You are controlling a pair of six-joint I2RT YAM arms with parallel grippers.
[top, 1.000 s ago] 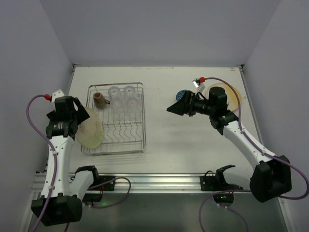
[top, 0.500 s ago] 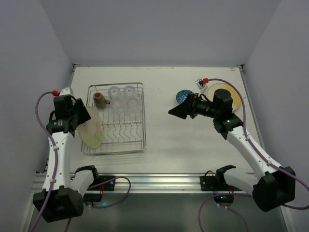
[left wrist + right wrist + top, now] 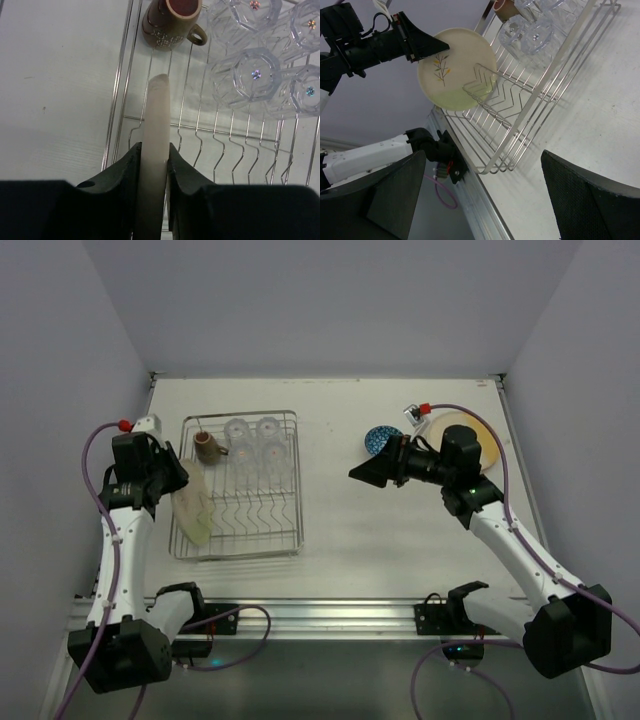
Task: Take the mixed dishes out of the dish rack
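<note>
Silver wire makes up the dish rack (image 3: 285,545), which sits on the left half of a pale desk (image 3: 400,540) seen from above. The change over the last second is at its left end. The left jaws stood wide around the rim of a cream plate (image 3: 192,512) a moment ago and are now pressed onto that rim from both sides. The left wrist view shows this plainly: the dark fingers (image 3: 120,172) lie flat against either face of the plate's edge, with no gap showing. The plate leaned over and showed its broad face before. It now stands nearer upright and looks almost edge-on from overhead. Its lower part still appears to sit among the rack's prongs, so it seems gripped but not yet lifted out. Farther back in the rack, untouched, are a brown mug (image 3: 207,446) and four clear glasses (image 3: 252,445) clustered just beside it. The right arm (image 3: 500,530) has stayed at the right side of the desk and hangs above it. The right jaws are spread wide, hold nothing, and are aimed toward the rack. Near them on the desk lie a small blue-patterned bowl (image 3: 378,438) and a second cream plate (image 3: 480,435), both already out of the rack. For the task, this likely means the grasp is made and a lift clear of the prongs comes next. The mug and glasses are still to unload.
</note>
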